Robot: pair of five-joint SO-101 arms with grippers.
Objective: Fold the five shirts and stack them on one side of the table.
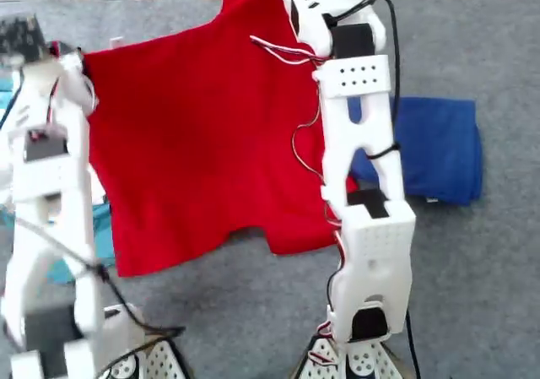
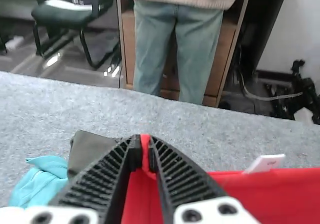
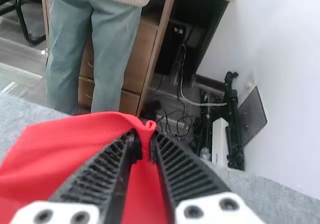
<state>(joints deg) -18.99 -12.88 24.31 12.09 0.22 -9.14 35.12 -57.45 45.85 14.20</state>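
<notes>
Red cloth across the middle of the table point(image 1: 472, 295): the red shirt point(image 1: 202, 159) is spread wide, near hem lying on the grey surface, far edge held at two corners.

The left gripper point(image 2: 142, 146) is clamped nearly closed, with only a thin fold of red between its ribbed jaws, well above the table. The right gripper point(image 3: 145, 136) is closed just as tightly on a little peak of the same shirt, and that corner looks lifted clear of the surface.

Here is the worry: both bites sit right at the tips. A sharp pull, or the arms drawing apart, could slip a corner free and drop that side in a heap.

The corners also appear to be at different heights, so a fold made from here may land skewed.

The right arm's forearm and loose wires lie over the cloth, and a sweep could snag or bunch it.

Just beside the red edge is the folded blue shirt point(image 1: 443, 147). On the other side lies a crumpled teal shirt point(image 2: 37, 181) next to a dark cloth point(image 2: 87, 146). A dragged hem could catch either one and undo the blue fold.
</notes>
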